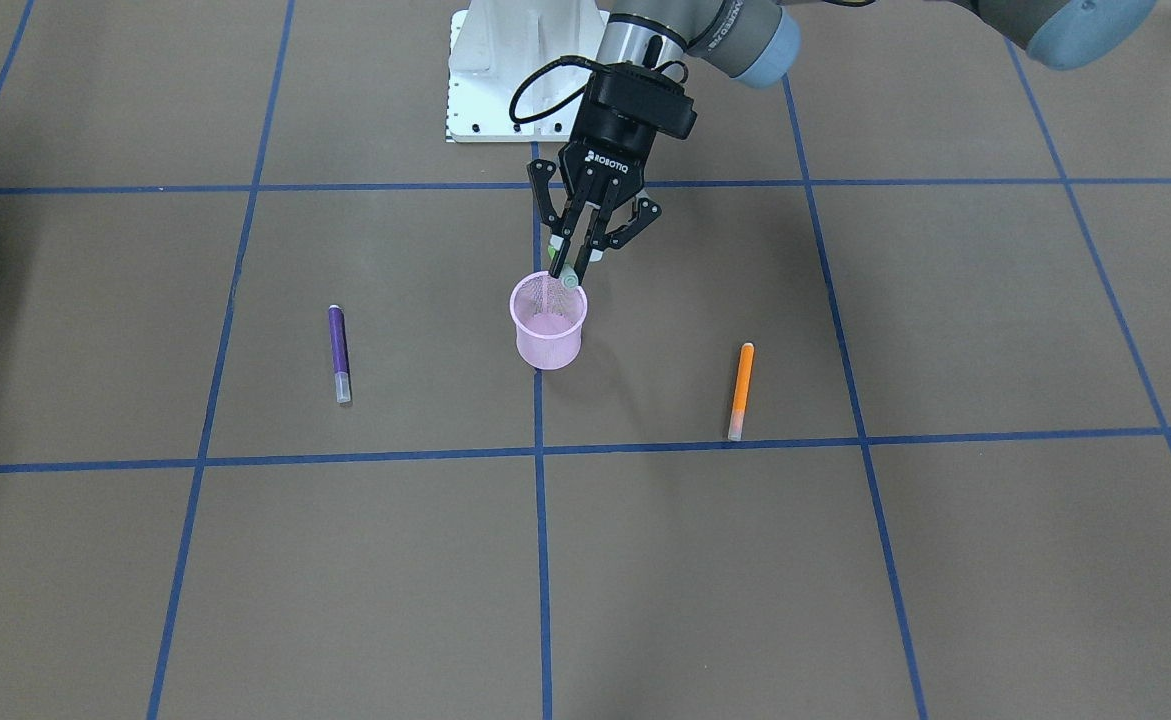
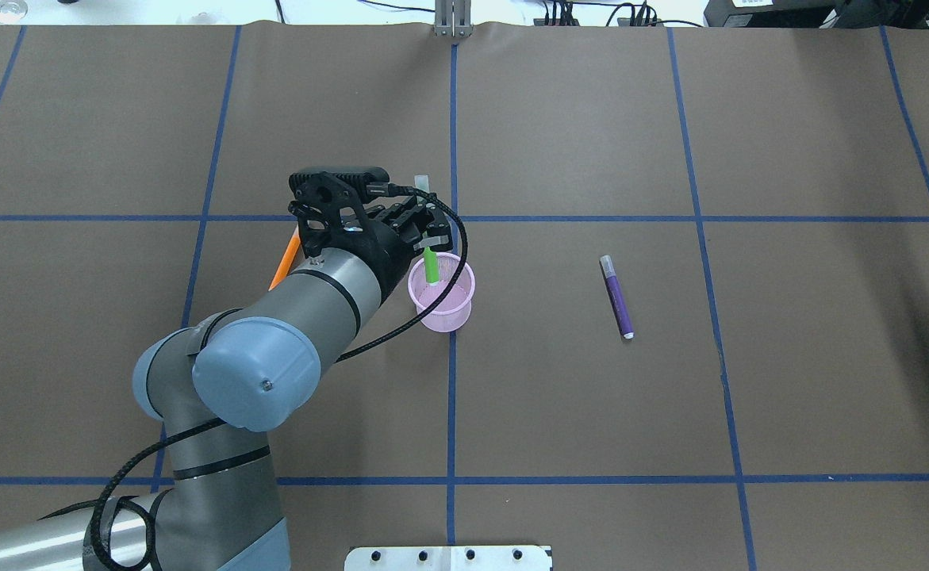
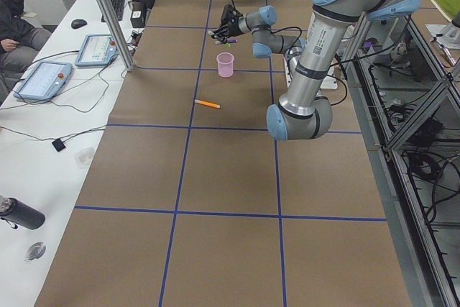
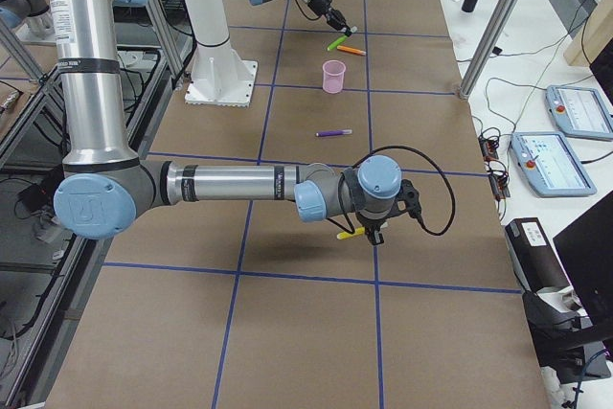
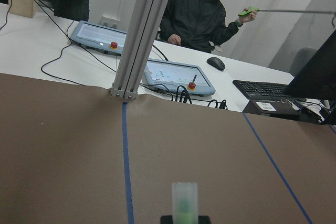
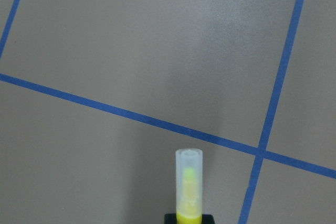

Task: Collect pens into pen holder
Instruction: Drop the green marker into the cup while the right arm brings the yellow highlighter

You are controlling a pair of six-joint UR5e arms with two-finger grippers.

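Green pen (image 2: pixel 431 268): hanging tilted above pen holder (image 1: pixel 548 345) rim.
Left end effector (image 1: pixel 573 265): clenching green pen.
Risk: releasing off-centre, catching rim, tipping pen holder.

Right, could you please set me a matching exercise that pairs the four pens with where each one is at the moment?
Things:
1. green pen
2. purple pen
3. orange pen
4. yellow pen

Places:
A. lying on the table, on the robot's left of the pen holder
B. gripped by the right tool, above bare table
C. gripped by the left tool, over the pen holder
D. lying on the table, on the robot's right of the pen holder

Pairs: 1-C, 2-D, 3-A, 4-B.
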